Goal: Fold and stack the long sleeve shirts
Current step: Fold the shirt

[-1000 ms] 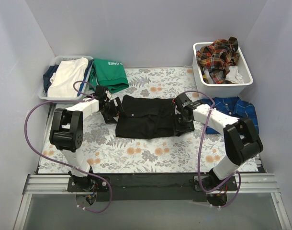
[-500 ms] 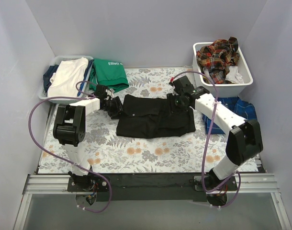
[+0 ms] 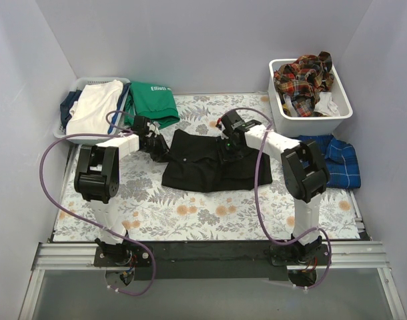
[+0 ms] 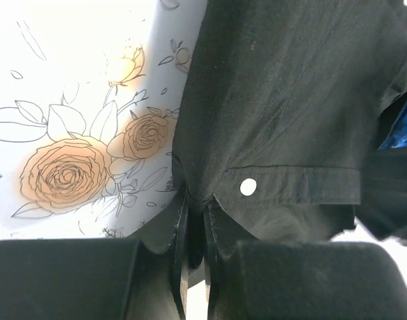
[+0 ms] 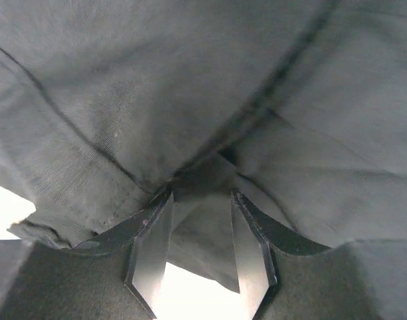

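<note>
One black shirt (image 3: 203, 168) on the desk (image 3: 190, 215): my left tool (image 4: 195, 230) pinched shut on its left hem, my right tool (image 5: 200, 230) half-closed on its top fold; bare floral cloth before it, white walls (image 3: 190, 47) around.

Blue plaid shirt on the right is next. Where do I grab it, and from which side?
Probably the near right corner of the blue plaid shirt, from above with the right gripper once it frees the black shirt. That corner lies flat and clear; the left side is hidden behind the right arm, and the white bin crowds its far edge.
</note>
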Controlling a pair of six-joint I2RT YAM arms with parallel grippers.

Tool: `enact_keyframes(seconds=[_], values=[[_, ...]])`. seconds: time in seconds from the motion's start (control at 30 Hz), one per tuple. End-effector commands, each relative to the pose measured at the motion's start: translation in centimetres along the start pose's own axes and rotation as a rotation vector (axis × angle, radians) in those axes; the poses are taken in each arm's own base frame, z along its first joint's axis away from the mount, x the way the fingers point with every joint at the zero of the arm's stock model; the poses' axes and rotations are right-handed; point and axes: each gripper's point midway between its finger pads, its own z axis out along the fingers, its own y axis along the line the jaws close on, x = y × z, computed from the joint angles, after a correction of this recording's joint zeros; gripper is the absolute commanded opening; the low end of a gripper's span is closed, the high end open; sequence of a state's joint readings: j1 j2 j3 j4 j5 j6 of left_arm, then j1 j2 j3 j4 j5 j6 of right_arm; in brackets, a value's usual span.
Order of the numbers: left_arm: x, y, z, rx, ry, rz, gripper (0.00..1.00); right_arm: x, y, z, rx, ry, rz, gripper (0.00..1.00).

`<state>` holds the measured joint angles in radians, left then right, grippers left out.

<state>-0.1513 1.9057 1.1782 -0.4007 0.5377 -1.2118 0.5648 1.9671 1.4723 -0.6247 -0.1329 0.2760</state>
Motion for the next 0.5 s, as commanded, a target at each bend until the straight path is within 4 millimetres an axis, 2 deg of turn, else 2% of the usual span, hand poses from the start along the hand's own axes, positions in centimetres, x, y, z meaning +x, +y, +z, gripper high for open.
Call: enact_keyframes(seconds=[0.0, 0.2, 0.3, 0.37, 0.47], values=[[-2.6, -2.8, -3.9, 0.031, -0.103, 0.064, 0.0, -1.1, 2.9, 1.1, -0.075, -0.011, -0.069, 0.48], [-3.2, -4.9, -7.2, 0.05, -0.155, 0.121, 0.0, -1.1, 3.6, 3.3, -0.076, 0.02, -0.076, 0.47], [-3.5, -5.8, -8.7, 0.07, -0.177, 0.138, 0.0, -1.9, 4.1, 3.4, -0.077, 0.004, -0.085, 0.46], [-4.0, -6.6, -10.0, 0.082, -0.199, 0.153, 0.0, -2.6, 3.7, 2.6, -0.036, -0.026, -0.083, 0.46], [-4.1, -7.5, -10.8, 0.104, -0.197, 0.166, 0.0, -3.7, 3.4, -0.1, 0.006, -0.098, -0.089, 0.46]])
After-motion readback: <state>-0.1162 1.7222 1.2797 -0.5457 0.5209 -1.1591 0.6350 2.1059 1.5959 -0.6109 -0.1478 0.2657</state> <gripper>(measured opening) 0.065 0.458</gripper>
